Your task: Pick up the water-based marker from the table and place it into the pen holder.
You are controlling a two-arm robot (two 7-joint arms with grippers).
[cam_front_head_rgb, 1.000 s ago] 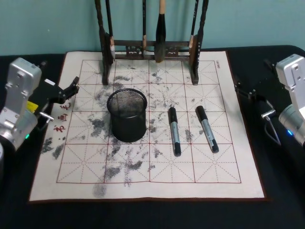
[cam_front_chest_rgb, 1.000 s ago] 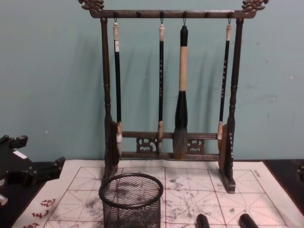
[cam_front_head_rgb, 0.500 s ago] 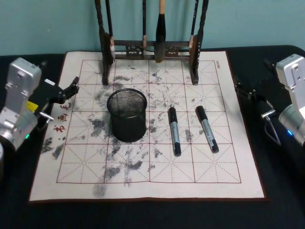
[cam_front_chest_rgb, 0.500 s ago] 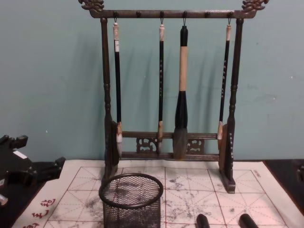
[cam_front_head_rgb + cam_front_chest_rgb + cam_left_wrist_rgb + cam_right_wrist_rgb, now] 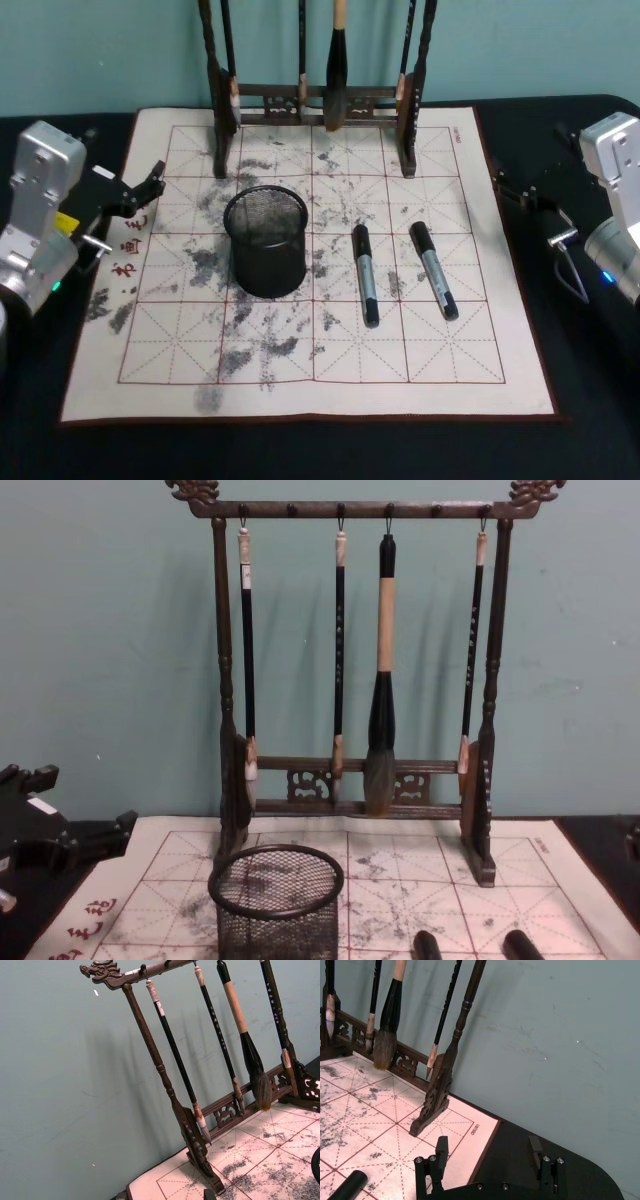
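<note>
Head camera looks down; chest camera sits low, facing the brush rack (image 5: 300, 764). Both see the pen holder (image 5: 266, 245).

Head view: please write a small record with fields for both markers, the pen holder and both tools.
left marker: lying flat on the mat, beside the pen holder
right marker: lying flat, apart from the left marker
pen holder: upright, nothing inside
left tool: open, at the mat's left edge
right tool: open, off the mat's right edge
</note>
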